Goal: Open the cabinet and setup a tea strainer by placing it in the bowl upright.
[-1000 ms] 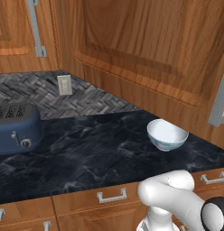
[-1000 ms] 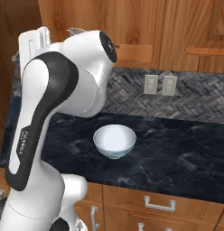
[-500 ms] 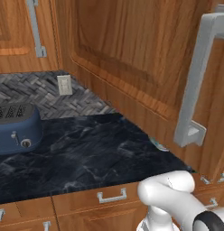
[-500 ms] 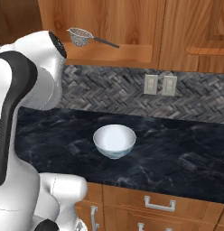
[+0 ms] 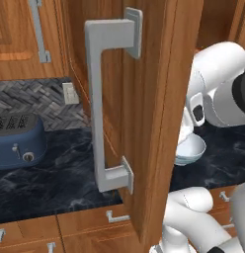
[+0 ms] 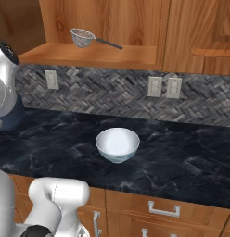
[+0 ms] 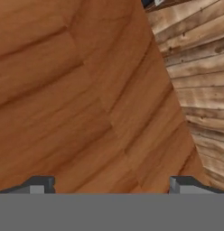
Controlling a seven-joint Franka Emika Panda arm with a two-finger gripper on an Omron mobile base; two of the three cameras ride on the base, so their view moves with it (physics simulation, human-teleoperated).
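The wide wooden wall cabinet with raised-panel doors (image 6: 112,25) stands open, its door (image 5: 154,113) swung far out toward the base with the long grey metal bar handle (image 5: 102,106) facing the left camera; on the bare wood shelf (image 6: 93,54) sits the small silver-grey wire-mesh tea strainer with its thin dark straight handle (image 6: 84,38), cup up, handle pointing right; below it, well apart on the black marbled stone counter (image 6: 182,162), rests the small round glossy white bowl with a pale blue tint (image 6: 118,143); the two-finger gripper (image 7: 111,185) has its dark tips spread wide with nothing between them, facing close warm-grained wood, so I judge it near the door or cabinet wall rather than at the strainer. The chief risk from here, as I judge it, is the open door: it juts into the arm's working space, and a wide swing toward the shelf could strike its edge or push it shut; the strainer is light, rounded and springy in its mesh, so a pinch on the cup could dent it or let it roll, while the slim smooth handle could twist in the grip and tip the cup; the bowl is slick, curved and much wider than the mesh cup, so an off-centre release could leave the strainer leaning on the rim, or nudge the bowl across the polished counter; the blue metal toaster (image 5: 18,141) stands well clear at the left.
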